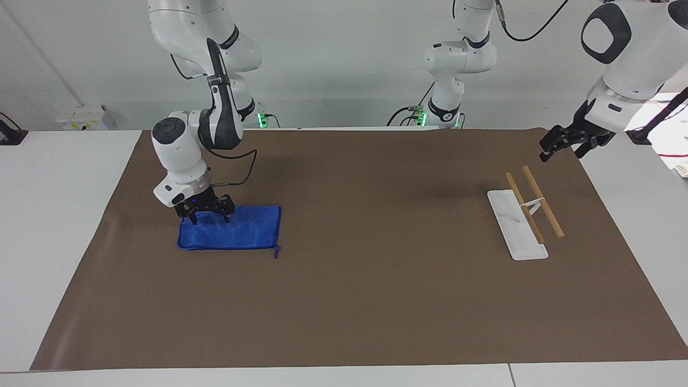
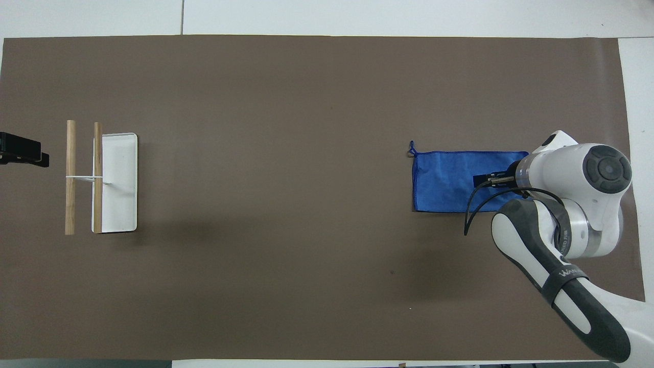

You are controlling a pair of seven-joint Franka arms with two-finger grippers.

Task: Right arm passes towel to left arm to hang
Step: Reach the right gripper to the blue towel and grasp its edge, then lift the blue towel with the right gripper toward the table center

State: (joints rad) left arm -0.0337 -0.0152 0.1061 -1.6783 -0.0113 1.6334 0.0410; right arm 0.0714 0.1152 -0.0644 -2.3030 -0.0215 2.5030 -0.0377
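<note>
A robotics lab is showing itself here: two white jointed arms (image 1: 185,145) (image 1: 618,70) are standing at a long white table (image 1: 54,215) at the top of the frame, and a plain brown mat (image 1: 365,301) is covering most of it. Black cables are trailing from the arms, green indicator lights (image 1: 262,119) are glowing at their bases, and a bare pale wall (image 1: 344,54) is filling the upper background
</note>
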